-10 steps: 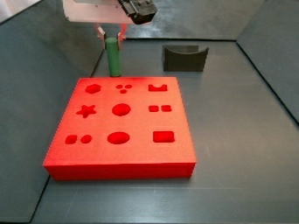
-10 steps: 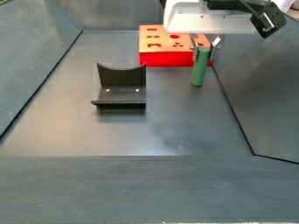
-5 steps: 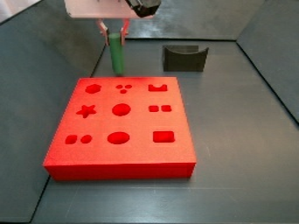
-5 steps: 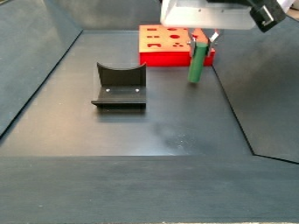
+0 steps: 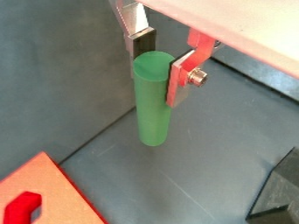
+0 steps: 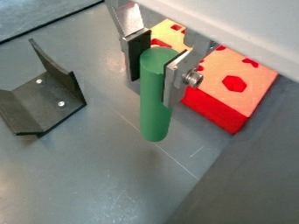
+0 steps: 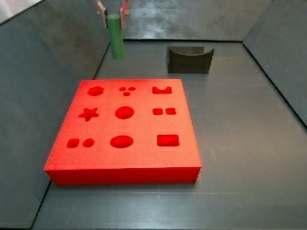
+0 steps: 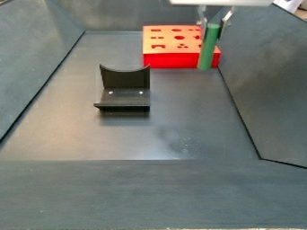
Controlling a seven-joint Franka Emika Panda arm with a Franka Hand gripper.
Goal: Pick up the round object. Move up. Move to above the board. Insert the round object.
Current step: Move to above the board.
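The round object, a slim green peg (image 5: 153, 101), hangs upright, clamped at its top between my gripper's (image 5: 158, 58) two silver fingers. It also shows in a wrist view (image 6: 156, 96) and in both side views (image 7: 117, 38) (image 8: 211, 45), lifted clear of the floor. My gripper (image 7: 113, 13) is mostly cut off at the frame's edge in both side views (image 8: 214, 18). The red board (image 7: 122, 128) with shaped cut-outs lies flat on the floor, apart from the peg. It shows in the other views too (image 8: 173, 47) (image 6: 230, 85) (image 5: 33, 196).
A dark grey U-shaped block (image 7: 188, 58) stands on the floor beyond the board; it also shows in the other views (image 8: 121, 88) (image 6: 38, 93) (image 5: 278, 189). Grey walls (image 7: 48, 36) slope up around the floor.
My gripper has risen with the green peg, lifting it off the floor. The gripper body has gone mostly out of both side views. The board and block have not moved.
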